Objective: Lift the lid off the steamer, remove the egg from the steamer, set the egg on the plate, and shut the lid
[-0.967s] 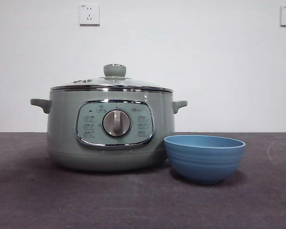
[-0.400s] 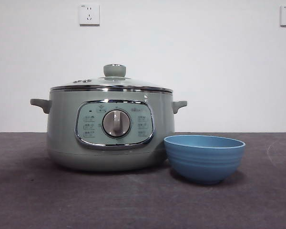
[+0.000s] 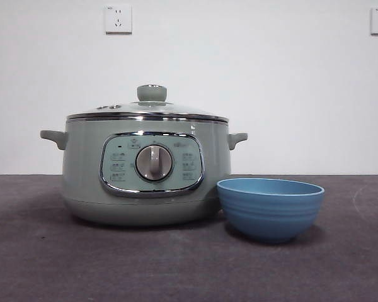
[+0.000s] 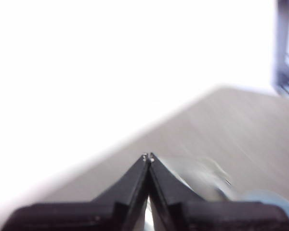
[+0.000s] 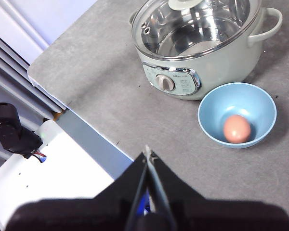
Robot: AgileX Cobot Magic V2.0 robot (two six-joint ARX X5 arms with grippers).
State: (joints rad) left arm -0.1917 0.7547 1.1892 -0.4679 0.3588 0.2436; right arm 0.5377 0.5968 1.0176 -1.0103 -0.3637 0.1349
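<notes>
The pale green steamer (image 3: 145, 173) stands on the grey table with the glass lid (image 3: 148, 110) seated on it; both show in the right wrist view, the steamer (image 5: 197, 67) and its lid (image 5: 192, 24). The blue plate, a bowl (image 3: 270, 207), sits just right of the steamer. In the right wrist view the egg (image 5: 237, 128) lies inside the bowl (image 5: 260, 103). My right gripper (image 5: 148, 155) is shut and empty, raised well back from the pot. My left gripper (image 4: 148, 157) is shut and empty, facing a bright blur.
The table's near edge (image 5: 86, 120) runs beside a white surface with a black device (image 5: 9, 130). Two wall sockets (image 3: 118, 19) sit on the white wall behind. No arm shows in the front view.
</notes>
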